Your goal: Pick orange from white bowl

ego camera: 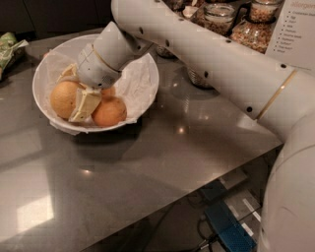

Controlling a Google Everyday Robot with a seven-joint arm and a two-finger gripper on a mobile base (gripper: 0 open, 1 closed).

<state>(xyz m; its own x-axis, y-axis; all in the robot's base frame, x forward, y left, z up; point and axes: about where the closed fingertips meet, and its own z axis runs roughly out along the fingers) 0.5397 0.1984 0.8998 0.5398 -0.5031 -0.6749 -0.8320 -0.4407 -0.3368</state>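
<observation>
Reaching into white bowl [71, 47], gripper [77, 88] clasps orange [61, 99]; fingers [86, 104] flank it.

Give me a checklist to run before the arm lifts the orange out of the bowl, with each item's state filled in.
1. Gripper down in the white bowl, at the big orange: ok.
2. Firm hold on that orange: cannot tell.
3. Right fruit chosen, the dull yellowish one, not the reddish orange: ok.
4. Reddish orange clear of the gripper: not ok, it lies close against it and may roll on the lift.
5. Bowl fully on the table, back from the edge: ok.
6. Jars out of the lift path: ok, they stand to the right of the bowl.
</observation>
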